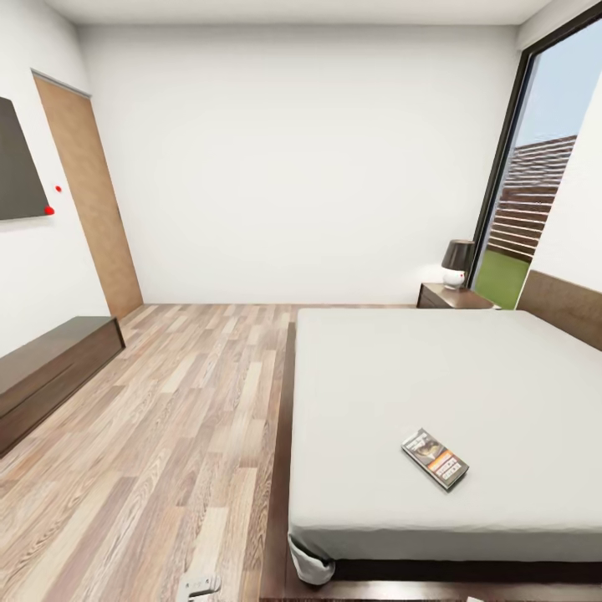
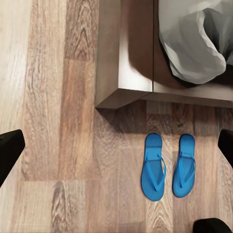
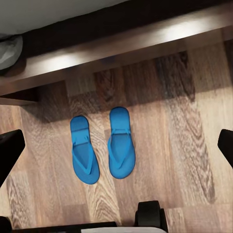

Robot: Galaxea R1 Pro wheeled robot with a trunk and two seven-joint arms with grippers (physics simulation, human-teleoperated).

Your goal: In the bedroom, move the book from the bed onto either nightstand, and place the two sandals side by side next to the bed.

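Fingertips of the left gripper (image 2: 116,145) are showing dark at opposite edges of the left wrist view, spread wide apart and gripping nothing; the right gripper (image 3: 116,148) is likewise standing open and empty, its tips at the edges of the right wrist view. Between both sets of jaws the 2 sandals (image 2: 169,166) are lying flat on the wood floor (image 2: 58,145), side by side and nearly parallel, just beside the bed frame (image 2: 127,58). Their long axes are running square to the frame, which probably means that half of the task is settled. On the bed (image 1: 418,368), at about 4 o'clock in the head view, the book (image 1: 435,458) is lying flat, its long axis slanting from 10 to 4 o'clock. The nightstand (image 1: 447,297) is standing at 3 o'clock, carrying a lamp (image 1: 456,263).
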